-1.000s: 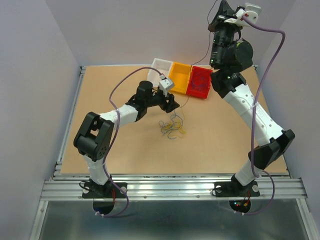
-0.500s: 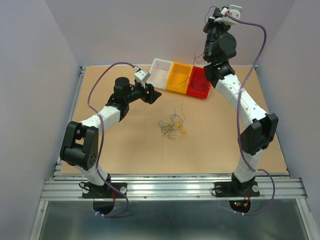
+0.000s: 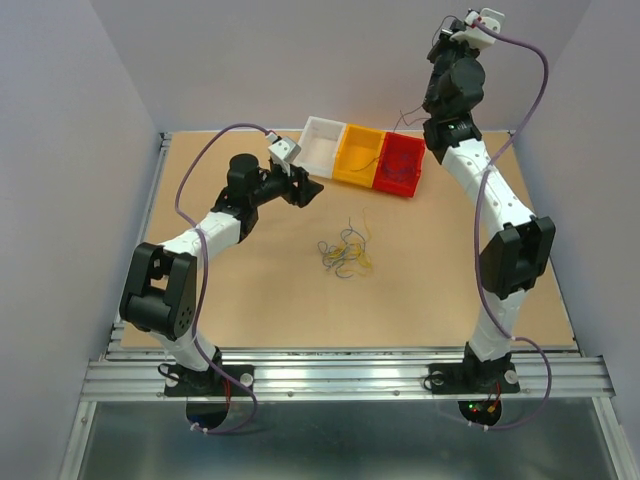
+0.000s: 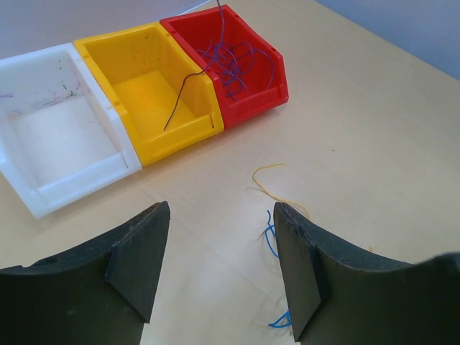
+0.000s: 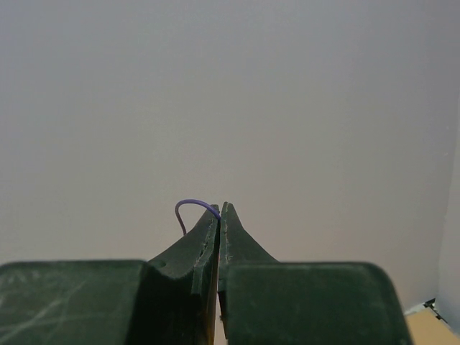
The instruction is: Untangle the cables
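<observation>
The bunch of cables (image 3: 345, 252), thin yellow, blue and grey wires, lies mid-table. My left gripper (image 3: 305, 190) is open and empty, to the bunch's upper left and apart from it. In the left wrist view its jaws (image 4: 219, 215) stand wide apart over bare table, with a yellow wire (image 4: 277, 190) and a blue wire (image 4: 269, 241) beside the right finger. My right gripper (image 3: 440, 40) is raised high above the bins and is shut on a purple wire (image 5: 188, 205), which loops out at the fingertips (image 5: 219, 208). The wire's lower part is hard to trace.
Three bins stand in a row at the back: white (image 3: 318, 125), yellow (image 3: 352, 135) and red (image 3: 392, 185). The red bin (image 4: 277, 72) holds several purple wires. A dark wire (image 4: 180, 93) leans across the yellow bin (image 4: 154, 147). The white bin (image 4: 72, 180) looks empty.
My left gripper has drawn back left from the bunch, then held still. My right arm has swung down, carrying the purple wire lower above the bins.
</observation>
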